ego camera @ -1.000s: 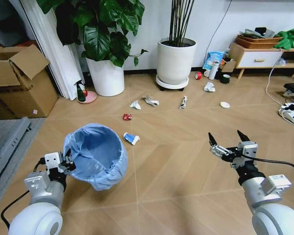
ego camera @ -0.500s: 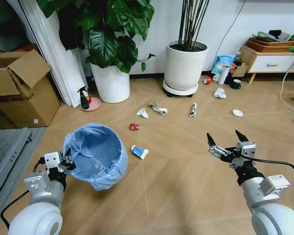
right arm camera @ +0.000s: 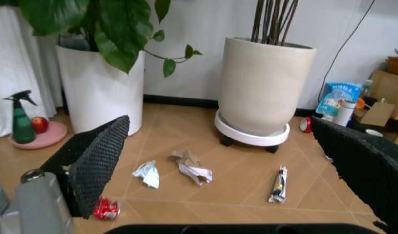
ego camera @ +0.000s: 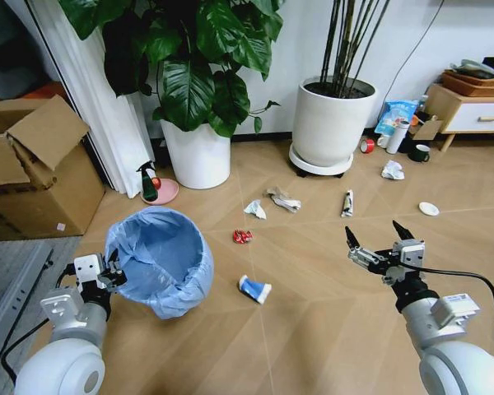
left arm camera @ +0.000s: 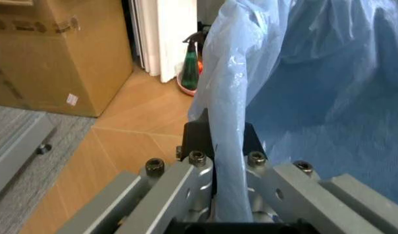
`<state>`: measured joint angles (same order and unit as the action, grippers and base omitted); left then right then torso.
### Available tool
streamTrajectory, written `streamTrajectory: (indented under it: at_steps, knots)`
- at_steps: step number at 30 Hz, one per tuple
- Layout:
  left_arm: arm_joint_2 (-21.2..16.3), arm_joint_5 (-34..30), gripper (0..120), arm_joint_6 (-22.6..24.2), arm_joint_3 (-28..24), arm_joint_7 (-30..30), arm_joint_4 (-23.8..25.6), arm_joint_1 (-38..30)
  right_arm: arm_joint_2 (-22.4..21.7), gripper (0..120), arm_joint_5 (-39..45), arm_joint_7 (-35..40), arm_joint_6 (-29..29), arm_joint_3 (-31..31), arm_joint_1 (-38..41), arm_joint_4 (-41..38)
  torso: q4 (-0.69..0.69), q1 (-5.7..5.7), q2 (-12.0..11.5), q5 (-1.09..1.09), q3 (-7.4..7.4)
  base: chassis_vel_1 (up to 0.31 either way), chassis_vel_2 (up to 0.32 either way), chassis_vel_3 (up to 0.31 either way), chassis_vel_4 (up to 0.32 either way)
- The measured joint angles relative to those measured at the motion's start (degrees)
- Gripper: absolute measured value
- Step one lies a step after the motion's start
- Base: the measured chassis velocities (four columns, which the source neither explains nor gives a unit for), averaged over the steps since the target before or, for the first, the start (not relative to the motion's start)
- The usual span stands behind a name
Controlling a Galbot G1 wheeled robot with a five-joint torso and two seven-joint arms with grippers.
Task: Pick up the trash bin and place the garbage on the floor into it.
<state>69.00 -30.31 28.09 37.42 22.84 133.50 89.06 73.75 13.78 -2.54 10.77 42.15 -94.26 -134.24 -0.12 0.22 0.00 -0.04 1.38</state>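
Left pincer (ego camera: 114, 275): clamped on the rim of the trash bin (ego camera: 158, 259), which I hold at my left, bag-lined mouth up.
Garbage on the floor (ego camera: 313, 313): crushed cup (ego camera: 254, 289) nearest; red can (ego camera: 242, 237), paper wads (ego camera: 254, 209) and tube (ego camera: 347, 202) beyond.
Right pincer (ego camera: 378, 239): spread wide, empty, above the planks.
Step, as I judge: bin secured, collecting not begun; next calls for reaching the cup.

Even, soft indoor light fills the room, and the floor (ego camera: 313, 280) shows only faint shadows under the plant pots (ego camera: 333, 123). The head view bends straight lines near its edges, as at the white curtain (ego camera: 90, 107). In the left wrist view the blue bag (left arm camera: 303, 87) lies close to the lens and blurred, with a slight sheen. The right wrist view renders its near dark fingers (right arm camera: 95, 161) soft.
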Motion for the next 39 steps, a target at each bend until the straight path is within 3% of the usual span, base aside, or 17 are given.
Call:
streamTrajectory:
  at_steps: [10, 14, 17, 18, 22, 27, 29, 30, 31, 33, 39]
  knots:
    - [-0.9, -1.0, 0, -0.5, -0.2, 0.1, -0.5, -0.5, -1.6, 100, 2.2, 1.3, -1.5, -1.1, 2.5, 4.7, 0.00, 0.00, 0.0, 0.00, 0.00, -0.090, 0.171, 0.085, -0.175]
    - [-1.5, -1.7, 0, -0.2, -0.6, 0.0, -0.9, -1.4, -5.4, 100, 4.4, 0.7, -0.5, -2.6, 4.0, 8.6, -0.05, 0.00, 0.0, 0.01, 0.00, -0.060, 0.001, -0.004, 0.003]
    - [-2.1, -2.3, 0, 0.0, -0.9, 0.0, -1.7, -2.1, -12.3, 100, 4.9, -0.6, -0.7, -5.0, 6.5, 14.9, -0.02, 0.00, 0.0, 0.00, -0.01, 0.000, 0.000, 0.000, 0.000]
    - [-2.1, -2.3, 0, 0.0, -0.9, 0.0, -1.7, -2.1, -12.3, 100, 4.9, -0.6, -0.7, -5.0, 6.5, 14.9, -0.02, 0.00, 0.0, 0.00, -0.01, 0.000, 0.000, 0.000, 0.000]
    - [-2.3, -2.7, 0, -0.2, 0.4, -0.5, -1.9, -1.6, -21.0, 100, 9.6, -4.1, -0.9, -12.7, 11.2, 23.6, 0.01, 0.00, 0.0, -0.02, -0.01, 0.000, 0.000, 0.000, 0.000]
    - [-2.1, -2.9, 0, -0.5, 0.8, -0.4, -1.5, -1.5, -24.4, 100, 10.6, -6.9, -1.8, -19.0, 14.8, 28.1, 0.00, 0.00, 0.0, 0.03, -0.01, 0.000, 0.000, 0.000, 0.000]
    - [-2.0, -2.9, 0, -0.9, 0.8, -0.5, -1.4, -1.5, -25.7, 100, 10.4, -8.2, -2.2, -23.2, 17.2, 30.6, 0.00, 0.00, 0.0, -0.03, -0.01, 0.000, 0.000, 0.000, 0.000]
    - [-2.0, -2.9, 0, -1.6, 0.9, -0.6, -1.3, -1.3, -26.4, 100, 8.4, -9.6, -3.4, -28.5, 21.1, 34.7, 0.00, 0.00, 0.0, -0.01, 0.00, 0.000, 0.000, 0.000, 0.000]
    - [-2.0, -2.9, 0, -1.6, 0.9, -0.6, -1.3, -1.3, -26.4, 100, 8.4, -9.6, -3.4, -28.5, 21.1, 34.7, 0.00, 0.00, 0.0, -0.01, 0.00, 0.000, 0.000, 0.000, 0.000]
    - [-2.3, -3.4, 0, -3.0, 2.0, -1.4, -0.8, -0.7, -25.8, 100, 6.1, -12.0, -4.7, -37.3, 28.3, 42.1, -0.01, 0.00, 0.0, -0.01, 0.00, 0.000, 0.000, 0.000, 0.000]
    - [-2.3, -4.0, 0, -4.2, 3.7, -2.5, 0.0, 0.6, -22.0, 100, 5.9, -14.4, -6.1, -49.5, 38.2, 53.0, 0.00, 0.00, 0.0, 0.00, 0.00, 0.000, 0.000, 0.000, 0.000]
